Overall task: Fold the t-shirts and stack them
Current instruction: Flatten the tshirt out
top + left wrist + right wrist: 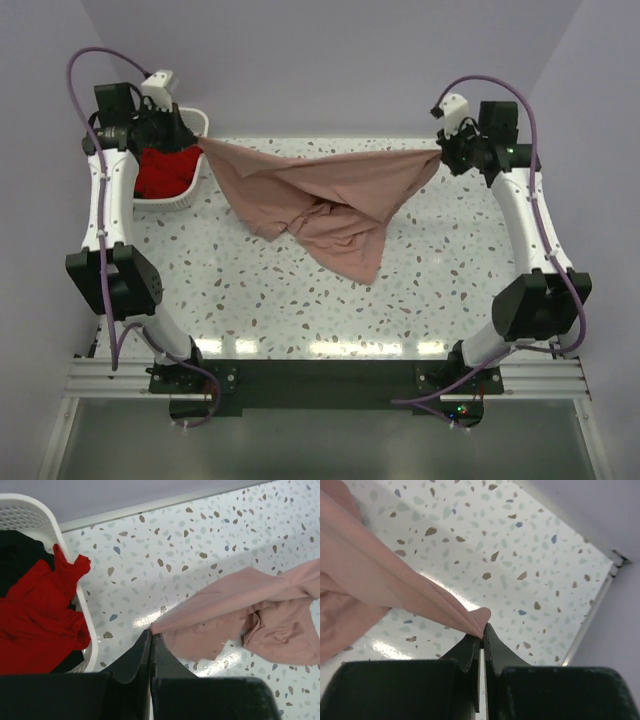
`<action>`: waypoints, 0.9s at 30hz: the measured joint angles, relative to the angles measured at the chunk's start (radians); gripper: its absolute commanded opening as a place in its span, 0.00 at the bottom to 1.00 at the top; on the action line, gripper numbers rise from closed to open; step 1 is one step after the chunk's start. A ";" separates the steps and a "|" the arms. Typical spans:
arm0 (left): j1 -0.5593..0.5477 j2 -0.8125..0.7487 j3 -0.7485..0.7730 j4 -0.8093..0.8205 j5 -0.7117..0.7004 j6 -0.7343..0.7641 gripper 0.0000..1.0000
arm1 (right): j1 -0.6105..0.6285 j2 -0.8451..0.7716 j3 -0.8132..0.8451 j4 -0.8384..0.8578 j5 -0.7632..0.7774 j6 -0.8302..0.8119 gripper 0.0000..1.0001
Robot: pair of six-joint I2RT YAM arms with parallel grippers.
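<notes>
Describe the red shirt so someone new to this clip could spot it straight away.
Start at the white basket at the far left corner of the table. The red shirt lies crumpled inside it, over a black shirt. It is the only bright red cloth; the pink shirt hangs stretched between the left gripper and right gripper.

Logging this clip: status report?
Left gripper, right gripper shut on pink shirt ends. Shirt strung between, sagging over table. Red shirt in basket, nothing blocking.
</notes>
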 measured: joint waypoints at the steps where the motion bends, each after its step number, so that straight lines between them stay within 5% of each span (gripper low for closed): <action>1: 0.014 -0.025 0.005 0.001 0.010 -0.018 0.00 | 0.000 -0.014 0.019 -0.001 0.006 0.000 0.00; 17: 0.112 -0.538 0.019 0.019 0.060 -0.145 0.00 | 0.000 -0.425 0.145 -0.105 0.199 -0.077 0.00; 27: 0.112 -0.504 0.227 0.058 0.099 -0.257 0.00 | 0.000 -0.406 0.304 -0.079 0.274 -0.133 0.00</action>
